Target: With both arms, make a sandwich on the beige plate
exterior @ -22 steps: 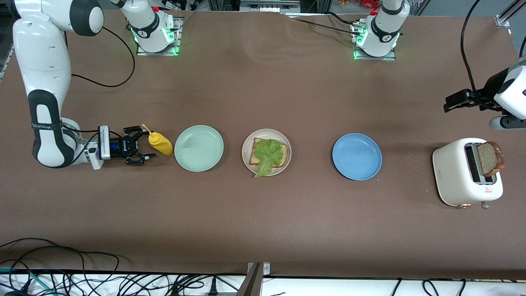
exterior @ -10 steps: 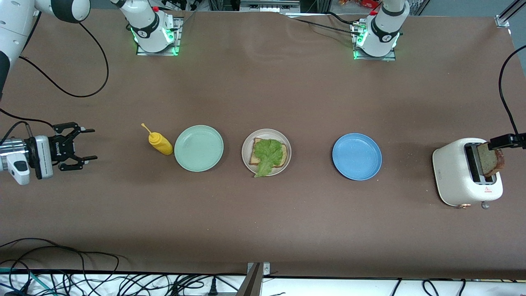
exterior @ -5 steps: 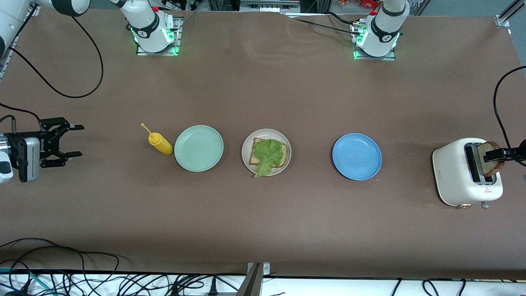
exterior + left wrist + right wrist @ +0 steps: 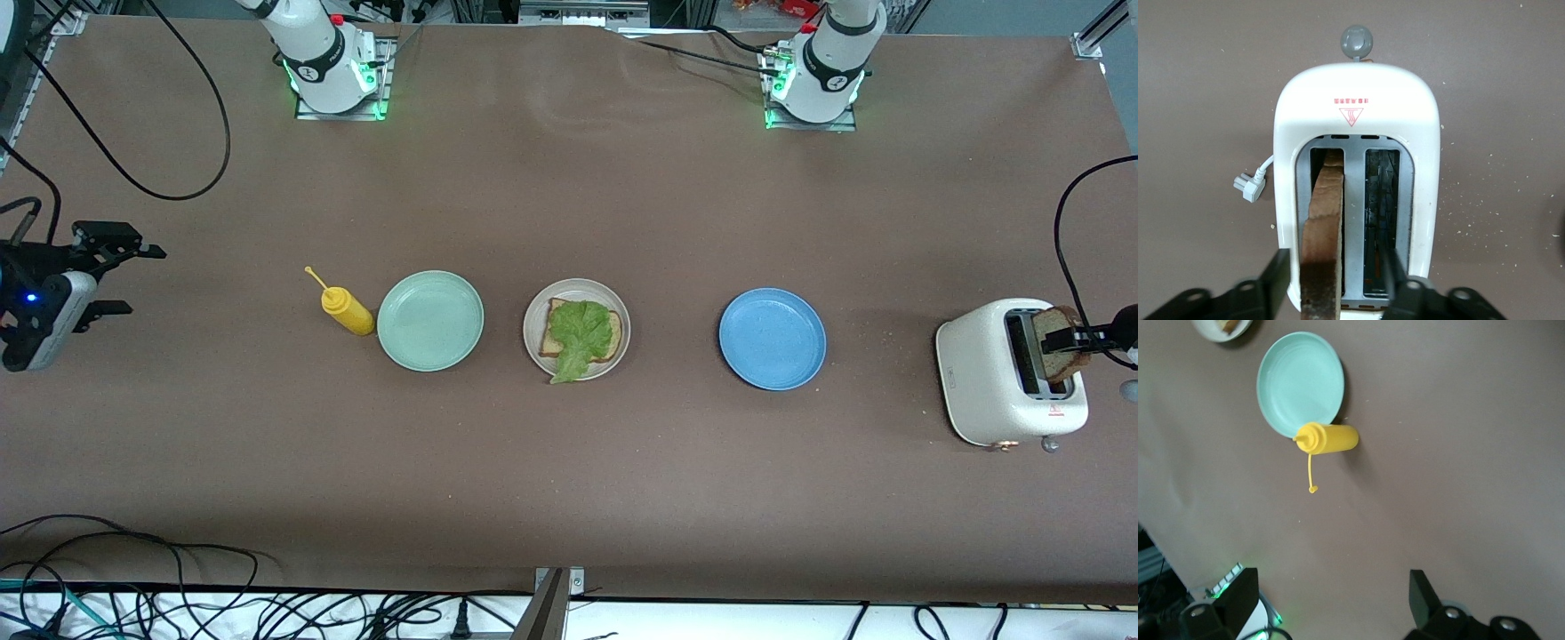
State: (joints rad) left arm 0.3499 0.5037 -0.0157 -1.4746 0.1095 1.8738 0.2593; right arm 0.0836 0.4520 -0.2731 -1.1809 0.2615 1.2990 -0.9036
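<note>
The beige plate (image 4: 533,313) sits mid-table and carries one brown bread slice (image 4: 551,331) topped by a green lettuce leaf (image 4: 582,336). A second bread slice (image 4: 1055,356) stands upright in a slot of the white toaster (image 4: 982,378) at the left arm's end of the table. My left gripper (image 4: 1071,339) straddles that slice. In the left wrist view the slice (image 4: 1325,220) rises between the gripper (image 4: 1331,267) fingers, with a narrow gap on each side. My right gripper (image 4: 133,281) hangs open and empty over the right arm's end of the table.
A mint green plate (image 4: 430,320) and an upright yellow squeeze bottle (image 4: 347,309) are beside the beige plate toward the right arm's end. A blue plate (image 4: 772,338) lies toward the toaster. Loose cables (image 4: 178,604) run along the near table edge.
The left gripper came down over the toaster and its fingers have narrowed around the standing slice. The right gripper drew away from the yellow bottle toward its end of the table.
</note>
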